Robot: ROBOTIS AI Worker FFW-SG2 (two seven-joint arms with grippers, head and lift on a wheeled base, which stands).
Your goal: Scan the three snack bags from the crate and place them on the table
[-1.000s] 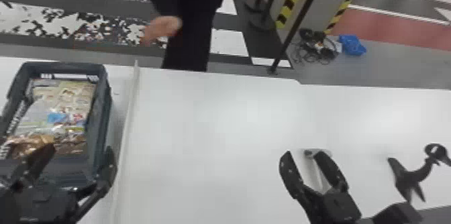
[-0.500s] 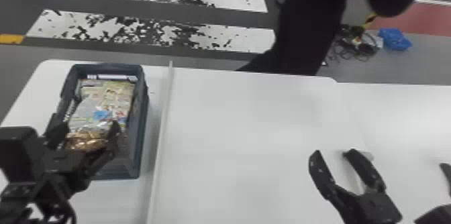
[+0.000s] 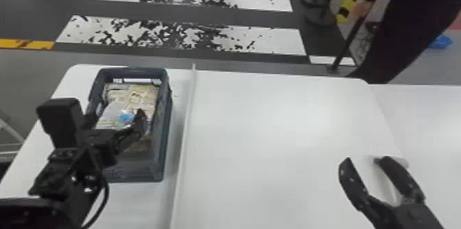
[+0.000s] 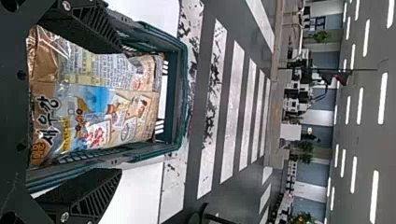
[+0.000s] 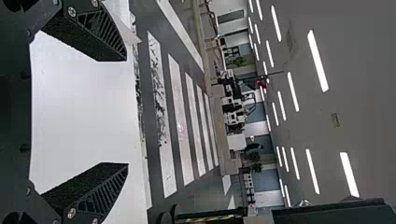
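While the L end effector (image 3: pixel 115 115) hangs, fingers spread wide, over the near part of the crate (image 3: pixel 165 132), I see the snack bags (image 3: pixel 137 96) lying flat inside it, a blue-patched one on top; can't tell the no. of them. The R end effector (image 3: pixel 364 161), also wide, is over the surface (image 3: pixel 274 142), well apart from the crate, w/ a pale item (image 3: pixel 402 161) nearby, too blurred to ID.
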